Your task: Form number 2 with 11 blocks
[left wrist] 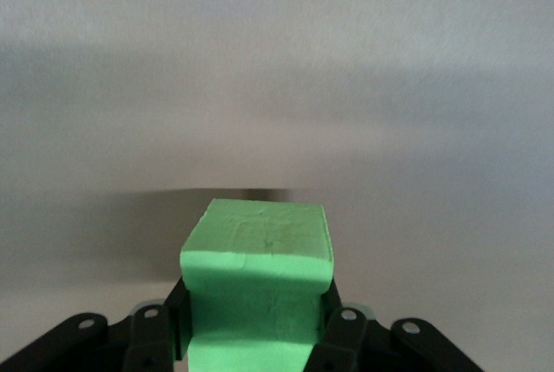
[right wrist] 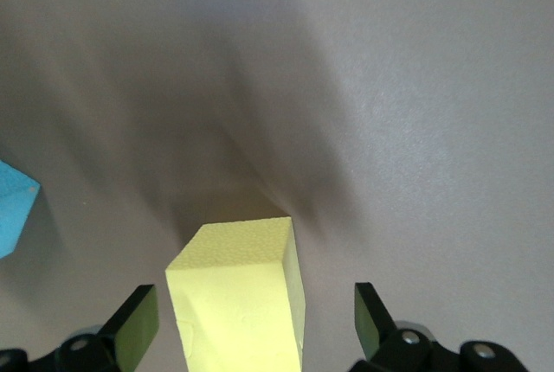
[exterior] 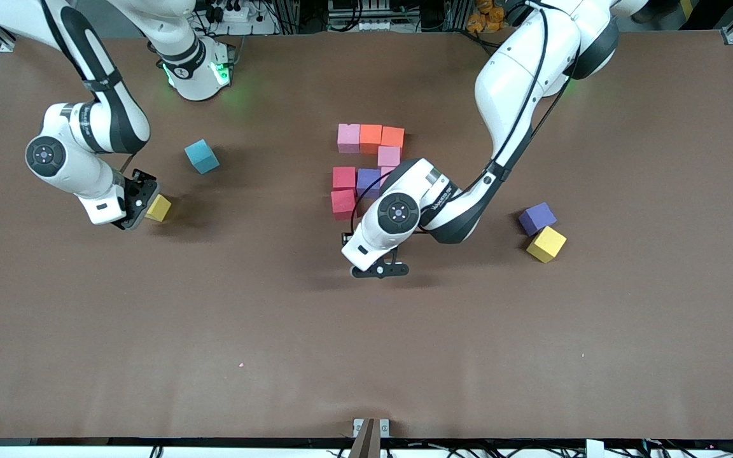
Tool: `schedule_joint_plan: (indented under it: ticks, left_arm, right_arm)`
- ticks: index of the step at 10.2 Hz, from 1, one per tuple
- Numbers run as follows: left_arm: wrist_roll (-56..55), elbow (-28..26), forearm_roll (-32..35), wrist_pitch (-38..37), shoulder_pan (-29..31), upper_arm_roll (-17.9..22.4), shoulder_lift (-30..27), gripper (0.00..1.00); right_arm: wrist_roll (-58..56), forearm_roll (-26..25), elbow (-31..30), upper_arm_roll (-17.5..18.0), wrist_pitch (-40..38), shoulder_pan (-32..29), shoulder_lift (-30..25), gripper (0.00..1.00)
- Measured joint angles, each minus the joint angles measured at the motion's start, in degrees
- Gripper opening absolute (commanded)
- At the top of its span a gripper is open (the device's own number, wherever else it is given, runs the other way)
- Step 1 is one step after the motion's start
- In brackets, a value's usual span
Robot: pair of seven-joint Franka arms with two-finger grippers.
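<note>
left claw (exterior: 382,270): pinching the green cube (left wrist: 257,281) btwn its fingers; wrist view shows the foam squeezed at both sides. It hangs over bare table (exterior: 366,356), just past the camera-ward end of the figure. Prob. carried here because the next cell of the 2 is due under it; my guess, not seen.
green cube: in the claw, off the table; hidden in front view by the claw itself.
right claw (exterior: 139,202): fingers spread wide, one each side of a yellow cube (right wrist: 238,294), not touching it yet. Straddled like that it looks set for a pinch.
yellow cube at right claw: on the table, btwn the spread fingers, toward the right arm's end.
figure so far: pink cube (exterior: 349,137), orange cube (exterior: 371,137), orange-red cube (exterior: 392,137) in a top row; two more pink cubes (exterior: 389,156) below the row's end; purple cube (exterior: 368,181) and two red cubes (exterior: 343,177) (exterior: 343,202) turning down. Partly covered by the left arm's wrist.
spares: yellow cube no. 2 (exterior: 546,244) touching a second purple cube (exterior: 537,218), toward the left arm's end, well apart from both claws.
light-blue cube (exterior: 202,156): near the right claw, not part of the 2.
progress: roughly two-thirds, judging by cubes laid.
</note>
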Motion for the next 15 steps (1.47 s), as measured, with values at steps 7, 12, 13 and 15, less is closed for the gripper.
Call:
schedule_joint_plan:
  ticks: [7, 12, 13, 15]
  left_arm:
    - [0.0, -0.1, 0.0, 1.2, -3.3, 0.2, 0.2, 0.54]
    - [-0.1, -0.4, 0.0, 2.1, -3.6, 0.3, 0.7, 0.54]
    - [-0.2, -0.5, 0.0, 2.1, -3.6, 0.3, 0.8, 0.54]
    - [-0.5, -0.7, -0.1, 2.1, -3.9, 0.3, 0.9, 0.54]
  right_arm:
    - [-3.1, -1.8, -0.4, 0.0, 4.1, -1.9, 3.2, 1.0]
    - [-3.5, -1.9, -0.6, 0.0, 5.6, -2.8, 4.8, 1.0]
    - [-3.5, -1.9, -0.6, 0.0, 5.5, -2.8, 4.8, 1.0]
    - [-3.5, -1.9, -0.3, 0.0, 4.3, -2.8, 4.8, 1.0]
